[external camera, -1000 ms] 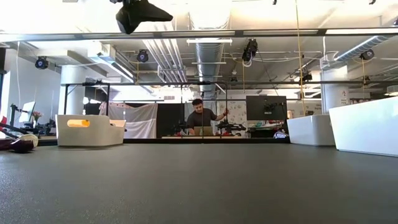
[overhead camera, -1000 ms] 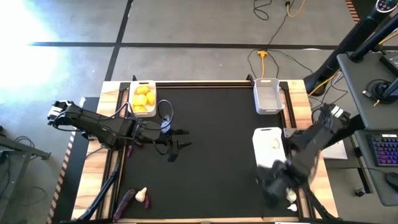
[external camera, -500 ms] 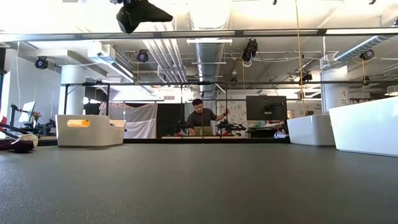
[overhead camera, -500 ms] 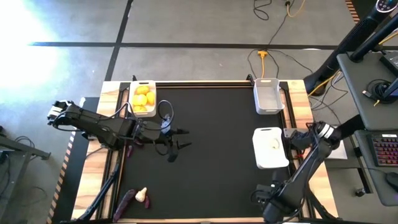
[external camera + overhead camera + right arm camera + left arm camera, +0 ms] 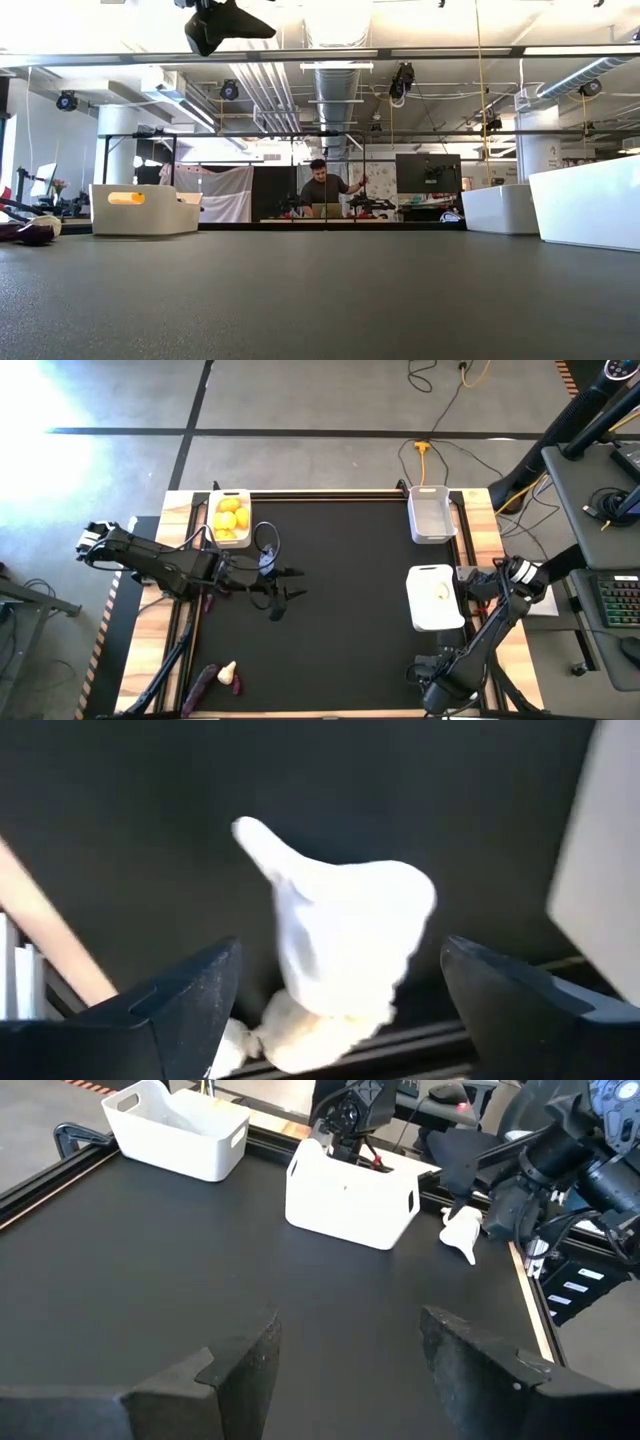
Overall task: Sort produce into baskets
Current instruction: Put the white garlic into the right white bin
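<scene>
My right gripper (image 5: 432, 678) is open at the table's near right corner. In the right wrist view its two fingers stand on either side of a white garlic bulb (image 5: 345, 935) without touching it. The bulb also shows in the left wrist view (image 5: 462, 1232), on the mat near the table's right rail. My left gripper (image 5: 283, 592) is open and empty above the mat's left half. A basket (image 5: 230, 518) at the far left holds yellow fruits. A basket (image 5: 435, 615) at the right holds one garlic bulb (image 5: 441, 593). A third basket (image 5: 430, 512) stands at the far right.
A purple eggplant piece (image 5: 200, 682) and a garlic bulb (image 5: 230, 674) lie together at the near left of the mat. More white bits (image 5: 300, 1020) lie by the rail just past the garlic. A person sits in the room behind the table (image 5: 322, 190).
My right arm has swung fast toward the table's near edge. Its gripper has come down at the near right corner, around the garlic bulb there. The left arm has kept still.
</scene>
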### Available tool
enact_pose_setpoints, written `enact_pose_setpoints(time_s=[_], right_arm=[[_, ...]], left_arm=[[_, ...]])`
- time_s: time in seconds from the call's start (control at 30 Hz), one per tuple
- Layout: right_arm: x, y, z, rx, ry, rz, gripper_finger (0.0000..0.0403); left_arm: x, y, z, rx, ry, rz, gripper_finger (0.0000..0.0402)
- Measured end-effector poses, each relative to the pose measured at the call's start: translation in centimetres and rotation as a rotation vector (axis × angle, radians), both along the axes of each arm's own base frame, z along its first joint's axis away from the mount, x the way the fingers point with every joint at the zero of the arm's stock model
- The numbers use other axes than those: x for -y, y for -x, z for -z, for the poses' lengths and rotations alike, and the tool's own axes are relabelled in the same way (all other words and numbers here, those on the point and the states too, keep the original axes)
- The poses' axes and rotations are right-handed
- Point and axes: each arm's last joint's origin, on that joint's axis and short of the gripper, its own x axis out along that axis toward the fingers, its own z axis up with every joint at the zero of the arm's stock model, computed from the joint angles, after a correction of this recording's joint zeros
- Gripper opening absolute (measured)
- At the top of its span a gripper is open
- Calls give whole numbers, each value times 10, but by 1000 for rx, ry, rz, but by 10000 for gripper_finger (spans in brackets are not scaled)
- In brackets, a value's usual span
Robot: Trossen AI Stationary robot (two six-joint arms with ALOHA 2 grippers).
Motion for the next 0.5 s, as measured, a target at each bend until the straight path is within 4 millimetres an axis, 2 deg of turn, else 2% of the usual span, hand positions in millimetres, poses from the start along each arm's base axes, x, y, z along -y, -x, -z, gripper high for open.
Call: enact_pose_setpoints(time_s=[0.27,0.5], right_arm=[[6,6,14,-39,13,55,310],[4,4,23,-3,-42,60,262]], left_arm=[[0,0,0,-1,0,0,223],[0,0,0,-1,1,0,223]])
